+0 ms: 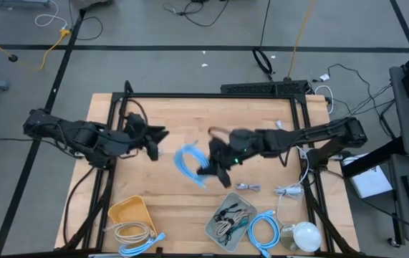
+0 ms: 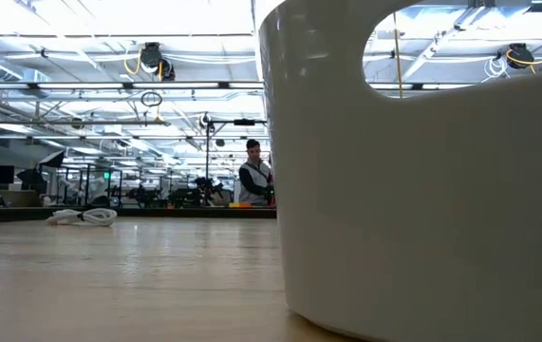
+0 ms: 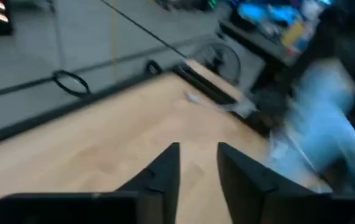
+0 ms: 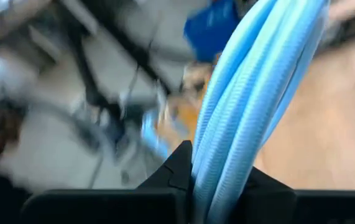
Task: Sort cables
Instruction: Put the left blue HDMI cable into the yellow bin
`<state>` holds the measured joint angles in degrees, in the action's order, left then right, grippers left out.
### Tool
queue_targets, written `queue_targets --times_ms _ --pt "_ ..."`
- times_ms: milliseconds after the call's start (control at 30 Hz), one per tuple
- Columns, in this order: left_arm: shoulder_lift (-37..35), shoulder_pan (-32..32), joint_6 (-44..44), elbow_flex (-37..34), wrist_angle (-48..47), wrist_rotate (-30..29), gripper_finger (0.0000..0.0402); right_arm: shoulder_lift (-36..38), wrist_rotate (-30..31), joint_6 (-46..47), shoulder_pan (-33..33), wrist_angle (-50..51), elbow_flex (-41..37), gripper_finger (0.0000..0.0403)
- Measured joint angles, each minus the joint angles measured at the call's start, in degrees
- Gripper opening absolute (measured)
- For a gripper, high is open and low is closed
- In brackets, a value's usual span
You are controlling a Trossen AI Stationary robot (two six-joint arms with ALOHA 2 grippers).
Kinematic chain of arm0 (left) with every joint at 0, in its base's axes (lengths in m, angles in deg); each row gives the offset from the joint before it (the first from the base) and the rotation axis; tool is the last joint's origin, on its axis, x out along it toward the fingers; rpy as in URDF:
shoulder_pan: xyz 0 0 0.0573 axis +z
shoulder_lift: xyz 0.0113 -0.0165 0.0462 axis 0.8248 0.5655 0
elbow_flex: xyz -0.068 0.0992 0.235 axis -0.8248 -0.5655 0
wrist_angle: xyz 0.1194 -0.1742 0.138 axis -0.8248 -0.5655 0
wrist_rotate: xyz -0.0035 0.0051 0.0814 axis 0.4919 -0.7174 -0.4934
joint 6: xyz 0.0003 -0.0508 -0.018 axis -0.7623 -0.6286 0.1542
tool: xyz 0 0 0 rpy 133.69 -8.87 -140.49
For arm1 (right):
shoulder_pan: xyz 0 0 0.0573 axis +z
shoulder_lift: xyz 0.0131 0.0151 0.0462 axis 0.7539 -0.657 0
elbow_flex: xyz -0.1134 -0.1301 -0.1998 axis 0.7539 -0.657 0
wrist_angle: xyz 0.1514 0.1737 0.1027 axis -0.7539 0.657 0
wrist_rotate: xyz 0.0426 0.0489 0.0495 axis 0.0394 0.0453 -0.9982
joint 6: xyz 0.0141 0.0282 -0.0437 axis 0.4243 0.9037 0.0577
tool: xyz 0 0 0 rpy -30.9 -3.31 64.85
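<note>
In the high view my right gripper (image 1: 211, 168) reaches in from the table's right to its middle and is shut on a light-blue cable coil (image 1: 190, 162). My left gripper (image 1: 158, 136) hovers just left of that coil, open and holding nothing; its wrist view shows the fingers (image 3: 199, 171) over bare wood with the blue coil (image 3: 326, 124) blurred beyond. Another light-blue coil (image 1: 261, 231) lies near the table's near edge. Two small grey bundles (image 1: 247, 188) (image 1: 288, 191) rest on the wood right of centre. My right gripper pinches the light-blue coil between its two fingers (image 4: 217, 171), several strands side by side (image 4: 239, 118) running through the gap. The coil sticks out from the fingers toward the table's left. It is clear of the table.
A yellow bin (image 1: 122, 210) near the near-left corner has a beige bundle (image 1: 129, 231) and a blue cable (image 1: 143, 247) in it. A grey bin (image 1: 212, 228) holds mixed cables. A round white object (image 1: 304, 235) sits near-right. In the low view a white container (image 2: 422, 190) blocks most sight.
</note>
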<state>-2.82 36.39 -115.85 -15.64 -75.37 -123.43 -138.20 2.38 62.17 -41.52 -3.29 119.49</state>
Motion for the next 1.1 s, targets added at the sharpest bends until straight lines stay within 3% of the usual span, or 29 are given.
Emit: queue_targets --times_ms 233,367,500,700,900,1100 --pt "-5.9 0.3 -8.6 0.0 -8.3 -7.4 0.0168 0.0 0.8 -5.7 1.7 12.4 0.7 0.0025" --pt "-7.2 0.9 -13.0 0.0 -12.0 -7.4 0.0166 -2.5 3.9 -8.6 2.7 17.4 5.8 0.0025" --pt "-7.3 0.9 -18.2 0.0 -15.9 -6.5 0.0151 -8.5 6.6 -12.2 3.0 28.5 15.5 0.0025" --pt "-6.1 0.9 -21.1 0.0 -20.0 -1.3 0.0121 -21.3 7.3 -17.6 4.7 35.9 33.6 0.0025" --pt "-7.4 0.7 -25.0 0.0 -28.5 3.8 0.0092 -33.2 4.4 -21.2 5.5 39.1 43.8 0.0025" --pt "-7.9 -1.3 -13.5 0.0 -29.0 20.9 0.008 -37.2 5.8 -24.4 7.1 46.2 46.6 0.0025"
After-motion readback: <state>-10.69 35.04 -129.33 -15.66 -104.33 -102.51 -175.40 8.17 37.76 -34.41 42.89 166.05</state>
